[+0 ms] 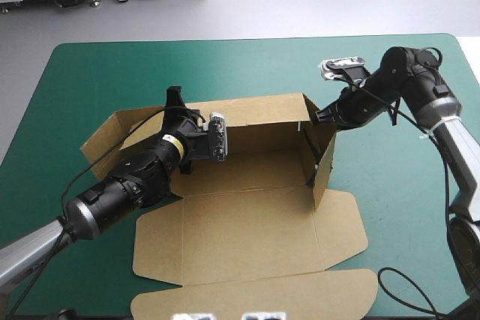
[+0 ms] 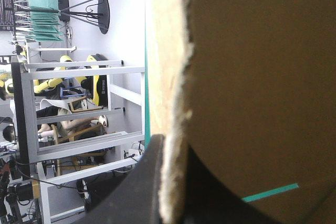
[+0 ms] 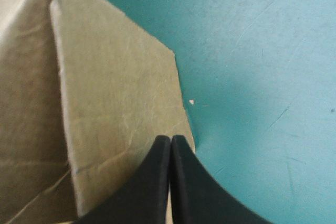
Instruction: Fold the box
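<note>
Partly erected brown cardboard box sits mid teal-green worktop, lid panel flat toward the near edge. The left claw is pinched onto the raised back wall near its left end. The right claw is all but closed beside the right wall's flap edge.

Plain brown box, teal-green table cover, black-fingered right tool

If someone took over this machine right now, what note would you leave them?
Left hand: shut on the box, at the back wall's left end.
Right hand: shut on nothing, against the raised right wall's outside.
Box lies midway on the table; back and right walls up, lid flat toward the near edge.
Left to do: raise the splayed left side, tuck the walls.
</note>
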`<state>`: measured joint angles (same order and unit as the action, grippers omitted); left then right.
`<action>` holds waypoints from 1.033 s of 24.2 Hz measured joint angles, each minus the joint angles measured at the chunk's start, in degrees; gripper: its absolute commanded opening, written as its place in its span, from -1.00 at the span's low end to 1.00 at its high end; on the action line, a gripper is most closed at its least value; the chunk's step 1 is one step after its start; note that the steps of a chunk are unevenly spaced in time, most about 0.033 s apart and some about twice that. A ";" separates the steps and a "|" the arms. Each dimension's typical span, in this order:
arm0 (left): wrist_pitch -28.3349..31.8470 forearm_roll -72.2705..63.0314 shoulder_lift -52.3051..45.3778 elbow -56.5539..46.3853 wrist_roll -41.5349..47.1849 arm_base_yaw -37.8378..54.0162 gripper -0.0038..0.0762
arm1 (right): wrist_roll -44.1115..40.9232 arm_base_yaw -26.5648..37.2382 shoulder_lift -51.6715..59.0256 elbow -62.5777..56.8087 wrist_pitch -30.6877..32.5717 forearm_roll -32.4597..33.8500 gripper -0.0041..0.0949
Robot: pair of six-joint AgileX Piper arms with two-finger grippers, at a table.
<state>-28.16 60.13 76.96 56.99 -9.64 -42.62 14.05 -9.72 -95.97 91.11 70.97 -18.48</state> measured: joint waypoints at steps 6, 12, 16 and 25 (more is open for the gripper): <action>-0.05 0.00 0.00 0.00 0.00 0.00 -0.93 | 10.26 0.00 7.32 -15.14 -11.58 -6.75 -0.95; -0.11 0.02 0.00 0.00 0.00 0.00 -0.93 | 26.07 0.00 15.79 -31.30 -27.66 -16.43 -0.95; -0.11 0.02 0.00 0.00 0.00 0.00 -0.93 | 35.86 0.00 18.52 -38.16 -33.78 -23.75 -0.95; -0.47 0.06 0.00 0.00 0.00 0.00 -0.93 | 64.60 0.00 19.76 -48.00 -39.16 -50.38 -0.95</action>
<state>-28.63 60.19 76.96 56.99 -9.64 -42.62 78.65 -9.72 -76.21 43.11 31.82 -68.87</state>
